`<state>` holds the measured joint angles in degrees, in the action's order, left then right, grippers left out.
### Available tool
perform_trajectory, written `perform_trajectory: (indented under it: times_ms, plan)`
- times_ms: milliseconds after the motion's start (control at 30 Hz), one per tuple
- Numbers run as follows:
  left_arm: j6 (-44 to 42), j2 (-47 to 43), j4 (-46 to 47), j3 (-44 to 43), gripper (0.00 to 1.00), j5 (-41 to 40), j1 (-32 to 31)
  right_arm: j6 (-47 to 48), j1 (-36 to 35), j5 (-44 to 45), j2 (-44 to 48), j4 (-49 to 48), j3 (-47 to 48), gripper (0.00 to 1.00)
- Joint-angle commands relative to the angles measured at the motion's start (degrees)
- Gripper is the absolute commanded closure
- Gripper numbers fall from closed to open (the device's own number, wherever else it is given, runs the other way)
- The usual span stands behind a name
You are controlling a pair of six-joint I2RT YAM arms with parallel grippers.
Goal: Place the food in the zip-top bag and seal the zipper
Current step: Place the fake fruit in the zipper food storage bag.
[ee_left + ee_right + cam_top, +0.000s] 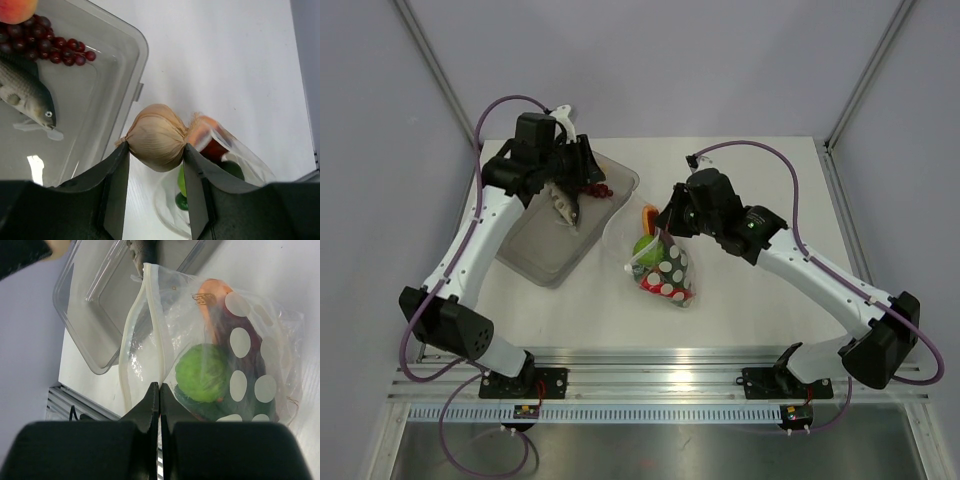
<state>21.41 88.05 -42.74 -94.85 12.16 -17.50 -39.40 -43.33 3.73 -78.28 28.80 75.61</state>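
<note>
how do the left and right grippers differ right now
Left gripper has its fingers parted around an onion; right gripper is pinched fully shut on the zip-top bag at its mouth edge. Left grips a round bulky item; right grips thin floppy plastic. Both hold something.

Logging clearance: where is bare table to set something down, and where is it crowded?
Bare: the near strip of table before tray and bag, and the far right corner. Crowded: the tray-bag gap, where the left gripper holds an onion.
</note>
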Motion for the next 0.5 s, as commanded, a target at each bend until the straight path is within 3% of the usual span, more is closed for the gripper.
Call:
perform_trajectory:
  times_ms: [0,167,467]
  plan:
    - [-2.33,-4.63,-2.51,1.94,0.64,5.48,-1.83,-0.42,0.26,-1.44,-0.29,-3.92,1.64,1.00]
    - [-3.48,-7.19,-4.46,4.22,0.65,8.13,-5.70,-0.33,0.26,-1.35,-0.38,-4.10,1.64,1.00]
    - [-1.55,-10.71,2.39,15.38,0.65,14.64,-8.08,-0.42,0.26,-1.53,-0.38,-4.19,1.55,1.00]
